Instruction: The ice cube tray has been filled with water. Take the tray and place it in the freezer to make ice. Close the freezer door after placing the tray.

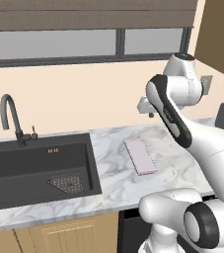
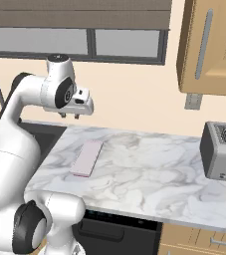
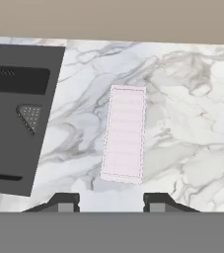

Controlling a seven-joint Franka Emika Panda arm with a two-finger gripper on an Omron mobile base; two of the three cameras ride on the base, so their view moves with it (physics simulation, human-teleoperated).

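The pale pink ice cube tray (image 1: pixel 140 155) lies flat on the marble counter (image 1: pixel 113 183), just right of the sink. From the other side the tray (image 2: pixel 86 158) lies lengthwise, pointing away from the counter's front edge. My gripper (image 2: pixel 69 116) hangs well above the counter, over the tray's near end, with its fingers pointing down. In the hand view the tray (image 3: pixel 125 133) sits centred above the two fingertips (image 3: pixel 64 202), which stand wide apart with nothing between them. The gripper (image 1: pixel 149 114) is open and touches nothing. The freezer and its door are out of view.
A black sink (image 1: pixel 29 170) with a dark faucet (image 1: pixel 12 118) lies left of the tray. A grey toaster (image 2: pixel 223 150) stands on the counter's right end under a wooden wall cabinet (image 2: pixel 211 45). A dark dishwasher front (image 2: pixel 117 231) sits below the counter.
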